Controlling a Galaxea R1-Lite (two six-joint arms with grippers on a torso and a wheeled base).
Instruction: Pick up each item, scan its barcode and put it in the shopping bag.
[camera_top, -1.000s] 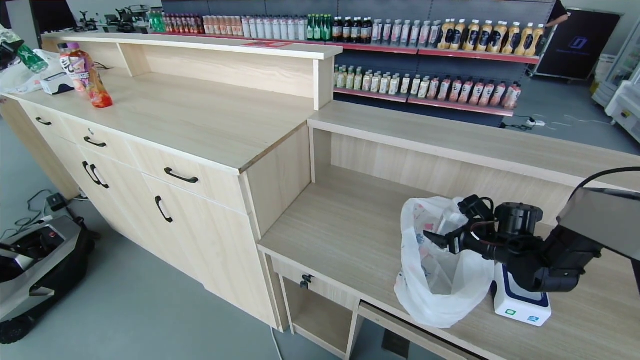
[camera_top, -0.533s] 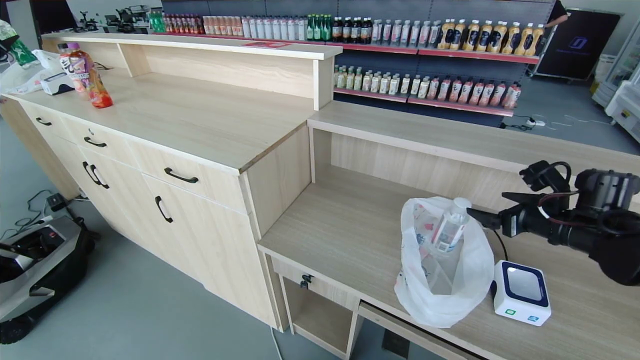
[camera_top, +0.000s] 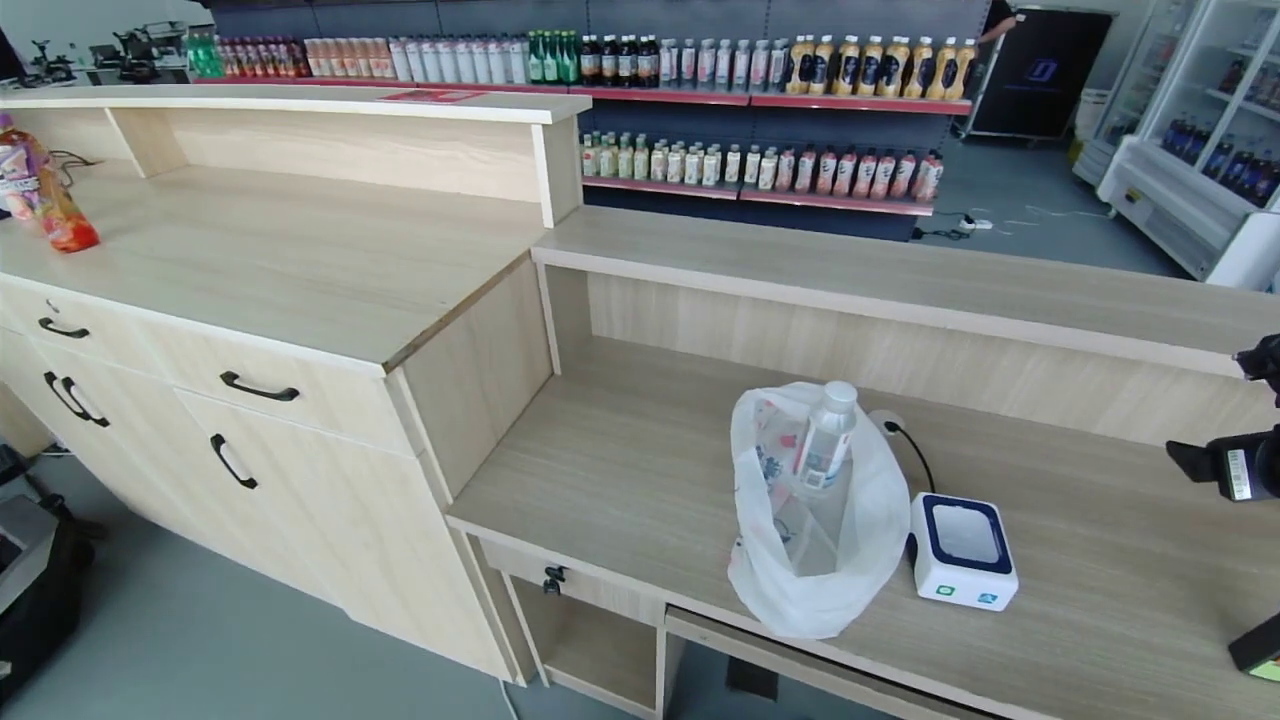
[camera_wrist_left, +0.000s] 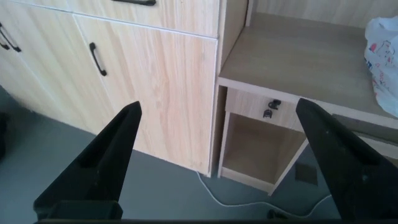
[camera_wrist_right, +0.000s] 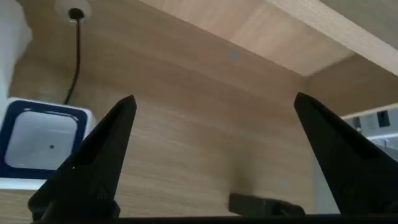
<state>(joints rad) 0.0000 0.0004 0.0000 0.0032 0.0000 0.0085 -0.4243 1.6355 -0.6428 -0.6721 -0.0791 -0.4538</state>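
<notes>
One clear bottle (camera_top: 826, 440) upright in the white shopping bag (camera_top: 770, 560) on the lower worktop (camera_top: 620, 480), scanner (camera_top: 965, 548) just beside. Left pincer (camera_wrist_left: 217, 106) spread apart, empty, facing cabinet doors (camera_wrist_left: 161, 81). Right pincer (camera_wrist_right: 214, 98) likewise apart, empty, above the lower worktop near the scanner. Another bottle (camera_top: 45, 205) well apart on the higher worktop (camera_top: 280, 270).

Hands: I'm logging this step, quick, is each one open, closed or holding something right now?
Left hand: open, holding nothing.
Right hand: open, holding nothing.
</notes>
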